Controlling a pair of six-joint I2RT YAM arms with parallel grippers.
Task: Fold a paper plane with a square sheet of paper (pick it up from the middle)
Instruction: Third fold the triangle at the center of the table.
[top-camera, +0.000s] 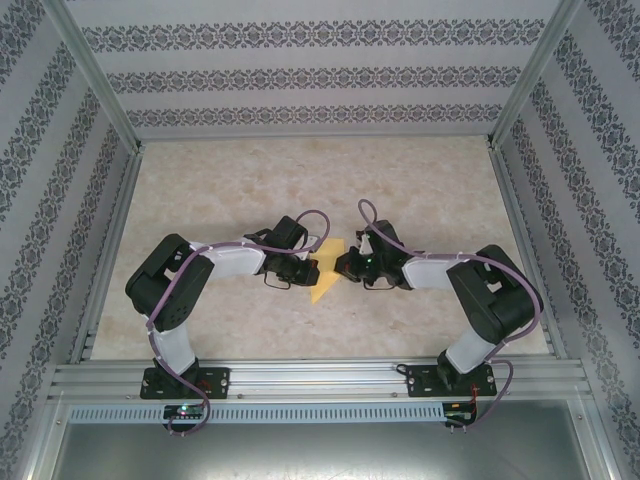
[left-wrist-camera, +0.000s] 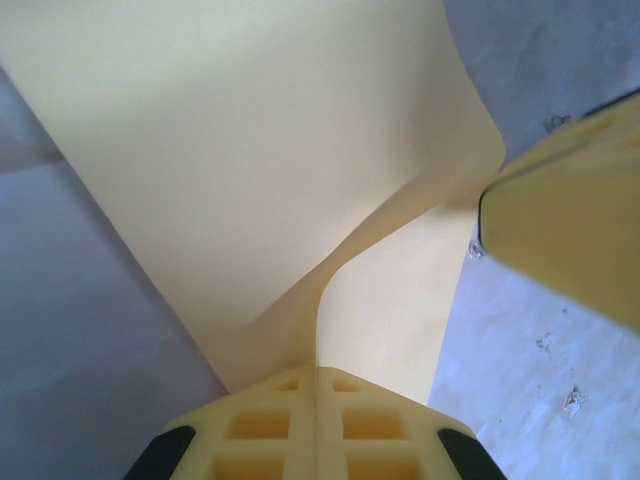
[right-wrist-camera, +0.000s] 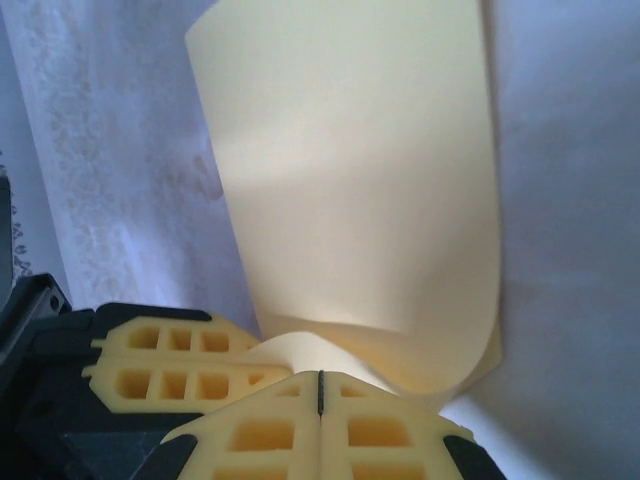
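Clamping the square sheet of paper (top-camera: 325, 285) over the table (top-camera: 250, 190): you are holding it in left pincer (top-camera: 305, 268) and right pincer (top-camera: 345, 265), both shut, sheet lying between them, long axis running near-to-far

High rear overview; two close wrist views, both on the paper (left-wrist-camera: 250, 150)

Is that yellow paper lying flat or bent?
Bent, not flat: the thin yellow paper sheet curves where shut left fingers pinch it.
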